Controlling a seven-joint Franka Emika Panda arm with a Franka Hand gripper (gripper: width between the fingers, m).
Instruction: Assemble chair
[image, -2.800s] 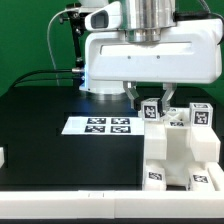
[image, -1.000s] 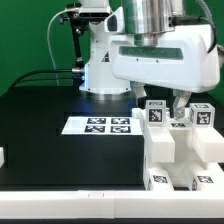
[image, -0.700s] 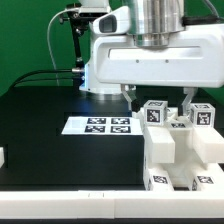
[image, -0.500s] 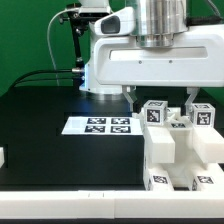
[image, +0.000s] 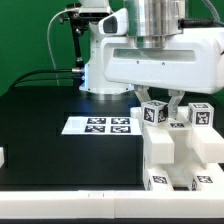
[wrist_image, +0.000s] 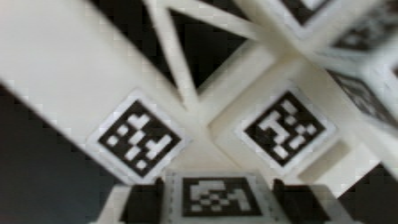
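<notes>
end effector (image: 157, 105): low over the far end of the chair parts, at the exterior view's right; fingers straddle a tagged upright piece and look pinched on it, though contact itself is partly hidden by the wrist housing.
post (image: 153, 113): small white upright block with a tag on its face, standing between the fingers, directly below the wrist; the wrist view shows tagged white faces (wrist_image: 285, 128) very close under the camera, blurred.
chair (image: 180, 150): cluster of white blocky pieces on the black counter (image: 50, 115), near-right corner; a second tagged post (image: 201, 115) stands just to the right of the gripped one.
key relation: the post lies straight under the end effector, its long axis vertical, so my guess is the next move is a release.
marker board (image: 98, 126): flat on the counter, left of the chair, apart from it.
risk: neighbouring post is close; a sideways drift could knock it.
</notes>
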